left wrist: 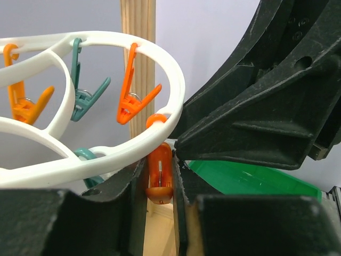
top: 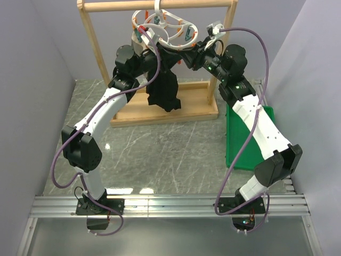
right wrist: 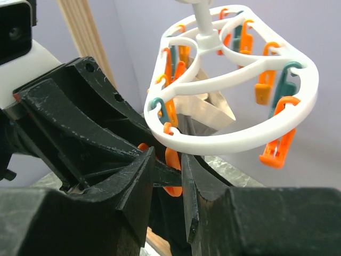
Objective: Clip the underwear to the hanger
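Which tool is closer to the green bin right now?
Right. The right tool is at the hanger's right side, above and left of the green bin; the left tool has its fingertips beside the right tool's, around an orange peg, but its body is farther away.

Top view: high and behind, looking down over the whole bench [top: 160, 154].
Wrist views: very close, tilted up at the hanger [left wrist: 53, 170].
Shared: the hanger.

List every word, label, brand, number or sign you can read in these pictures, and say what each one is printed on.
None: no text can be read in any view.
The hanger, orange peg, wooden rack, green bin, left arm and right arm show plain surfaces with no writing visible.
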Controlling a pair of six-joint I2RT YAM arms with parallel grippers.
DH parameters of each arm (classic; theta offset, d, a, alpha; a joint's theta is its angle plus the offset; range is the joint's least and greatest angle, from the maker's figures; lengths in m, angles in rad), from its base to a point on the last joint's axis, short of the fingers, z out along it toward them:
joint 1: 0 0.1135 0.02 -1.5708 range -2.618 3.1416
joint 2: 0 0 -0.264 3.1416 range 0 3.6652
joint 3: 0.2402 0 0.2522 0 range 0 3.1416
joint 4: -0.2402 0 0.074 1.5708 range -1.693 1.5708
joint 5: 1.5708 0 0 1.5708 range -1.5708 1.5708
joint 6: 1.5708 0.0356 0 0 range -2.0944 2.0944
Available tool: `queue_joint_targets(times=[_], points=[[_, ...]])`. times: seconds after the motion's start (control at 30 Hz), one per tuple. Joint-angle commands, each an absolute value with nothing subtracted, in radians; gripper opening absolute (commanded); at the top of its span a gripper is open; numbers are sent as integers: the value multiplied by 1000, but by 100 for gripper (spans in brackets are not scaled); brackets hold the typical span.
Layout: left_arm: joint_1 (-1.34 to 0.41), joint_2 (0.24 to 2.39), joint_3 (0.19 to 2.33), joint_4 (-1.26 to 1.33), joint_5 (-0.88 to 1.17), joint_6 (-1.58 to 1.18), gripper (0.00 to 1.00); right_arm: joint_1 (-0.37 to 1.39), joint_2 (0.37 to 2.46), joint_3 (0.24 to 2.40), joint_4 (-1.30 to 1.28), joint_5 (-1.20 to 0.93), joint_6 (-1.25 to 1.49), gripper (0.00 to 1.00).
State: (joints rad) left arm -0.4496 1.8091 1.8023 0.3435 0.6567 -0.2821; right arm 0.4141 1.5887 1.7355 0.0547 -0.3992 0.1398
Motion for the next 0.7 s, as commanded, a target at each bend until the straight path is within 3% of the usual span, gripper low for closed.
queue_joint_targets(times=[0.0, 0.17, 0.3, 0.57, 0.67], points=[[-465, 1784, 1832, 384, 704, -282, 26, 443, 1612, 1790, 97, -339, 118, 34], [-463, 1769, 1790, 387, 687, -264, 42, 443, 1617, 1799, 110, -344, 143, 31], [-460, 1764, 1763, 416, 666, -264, 48, 442, 1605, 1795, 121, -357, 156, 30], [-459, 1778, 1746, 463, 647, -293, 49, 443, 1597, 1782, 120, -365, 164, 25], [-457, 1779, 1736, 482, 643, -293, 45, 440, 1597, 1782, 118, -370, 175, 22]])
